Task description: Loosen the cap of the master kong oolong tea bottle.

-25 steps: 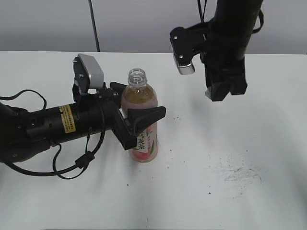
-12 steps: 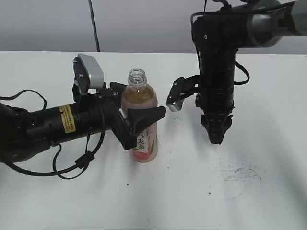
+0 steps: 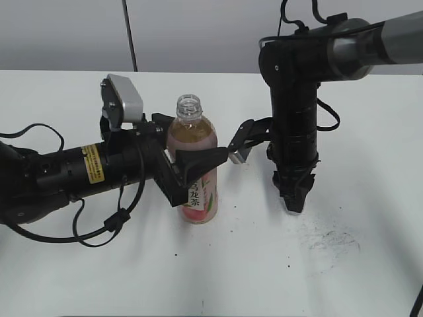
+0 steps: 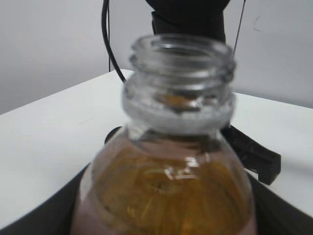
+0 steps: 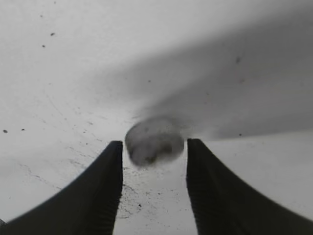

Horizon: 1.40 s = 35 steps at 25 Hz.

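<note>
The master kong oolong tea bottle (image 3: 192, 135) stands upright on the white table (image 3: 277, 264), its threaded neck (image 4: 178, 83) bare and open. My left gripper (image 3: 195, 148) is shut on the bottle's body from the left, one black finger on each side (image 4: 29, 220). The cap (image 5: 154, 144), a blurred grey round shape, lies on the table between the tips of my right gripper (image 5: 154, 147). A thin gap shows on each side of it, so these jaws stand open. In the exterior view my right gripper (image 3: 293, 201) points straight down at the table right of the bottle and hides the cap.
The left arm (image 3: 73, 172) lies along the table with its cables (image 3: 99, 228) looped at the left. A patch of dark scuff marks (image 3: 330, 241) lies right of the right gripper. The table's back edge meets a grey wall (image 3: 198, 33).
My right arm has come down from above the table to the surface right of the bottle. The left gripper and the bottle have not moved.
</note>
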Tool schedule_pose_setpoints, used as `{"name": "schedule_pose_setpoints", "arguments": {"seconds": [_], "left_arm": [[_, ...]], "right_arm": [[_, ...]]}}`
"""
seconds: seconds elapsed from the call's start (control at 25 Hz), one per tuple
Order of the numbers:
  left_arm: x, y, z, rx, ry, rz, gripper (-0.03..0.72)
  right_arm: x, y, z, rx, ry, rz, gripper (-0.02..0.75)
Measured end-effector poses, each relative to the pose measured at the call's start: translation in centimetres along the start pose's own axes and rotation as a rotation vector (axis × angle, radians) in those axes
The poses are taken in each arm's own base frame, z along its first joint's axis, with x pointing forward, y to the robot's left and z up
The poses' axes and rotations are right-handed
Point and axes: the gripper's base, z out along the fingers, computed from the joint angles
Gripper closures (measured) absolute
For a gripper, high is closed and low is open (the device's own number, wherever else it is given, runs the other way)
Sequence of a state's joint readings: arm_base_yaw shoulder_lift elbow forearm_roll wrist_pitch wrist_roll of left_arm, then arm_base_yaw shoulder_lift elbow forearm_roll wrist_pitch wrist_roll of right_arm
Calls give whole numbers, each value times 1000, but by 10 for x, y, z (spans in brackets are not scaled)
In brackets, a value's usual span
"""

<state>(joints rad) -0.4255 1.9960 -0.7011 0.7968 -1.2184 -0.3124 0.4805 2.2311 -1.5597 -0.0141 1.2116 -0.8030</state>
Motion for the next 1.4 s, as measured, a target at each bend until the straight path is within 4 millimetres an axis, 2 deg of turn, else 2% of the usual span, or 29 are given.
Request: {"name": "schedule_pose_setpoints", "arguments": {"seconds": [0.16,0.32,0.6,0.72,1.4], "left_arm": [[0,0,0,4,1,1,244],[0,-2,0,19,3,10,244],[0,-2,0,27,5,16,244],[0,-2,0,27,5,16,232],[1,-2,0,27,15,23,106]], "right_arm": [[0,0,0,3,3,29,297],[3,-1,-6,31,9,69,243],[10,3,-64,148,-106,136,234],[13,7,-78,172,-136,147,234],[14,9,-81,168,-151,156,234]]}}
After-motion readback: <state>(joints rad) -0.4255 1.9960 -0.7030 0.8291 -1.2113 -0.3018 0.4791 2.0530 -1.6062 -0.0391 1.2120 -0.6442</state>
